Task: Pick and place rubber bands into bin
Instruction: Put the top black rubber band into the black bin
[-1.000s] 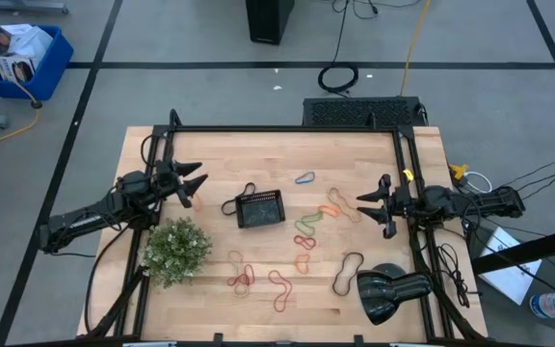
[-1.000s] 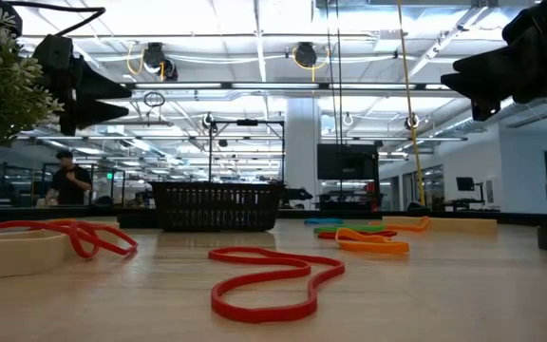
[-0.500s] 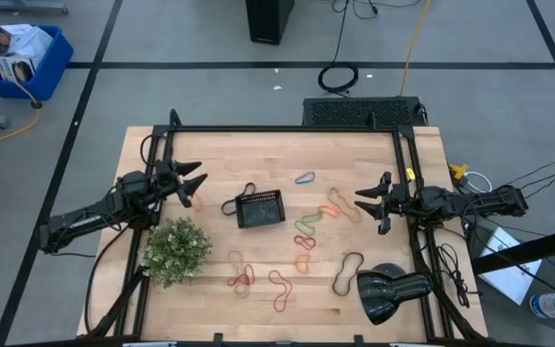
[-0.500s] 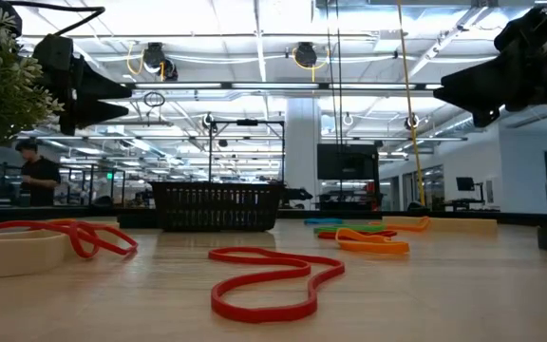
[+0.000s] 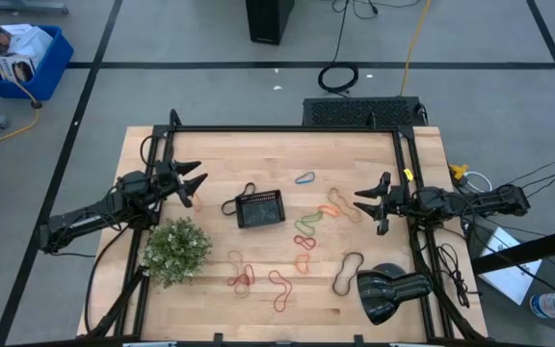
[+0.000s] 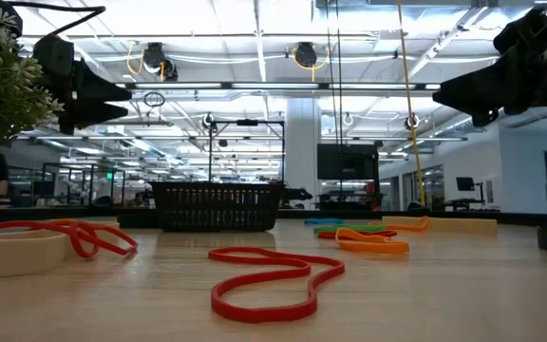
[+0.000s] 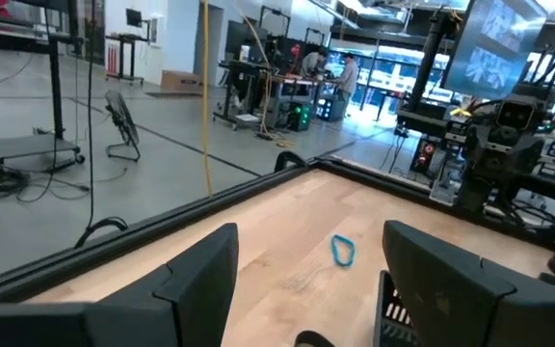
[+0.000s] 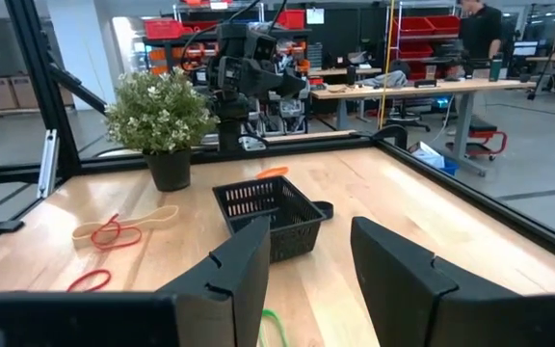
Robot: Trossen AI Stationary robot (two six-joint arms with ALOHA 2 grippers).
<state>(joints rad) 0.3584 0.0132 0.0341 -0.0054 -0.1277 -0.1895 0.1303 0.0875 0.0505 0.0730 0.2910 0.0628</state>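
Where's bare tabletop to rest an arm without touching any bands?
Bare wood runs along the far edge behind the bin and blue band, and in the near-left corner below the plant. It is crowded between the bin and lamp, where rubber bands lie scattered.

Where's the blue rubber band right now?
In the high view the blue rubber band lies alone on the table's far half, just beyond and right of the bin, roughly midway between the two arms.
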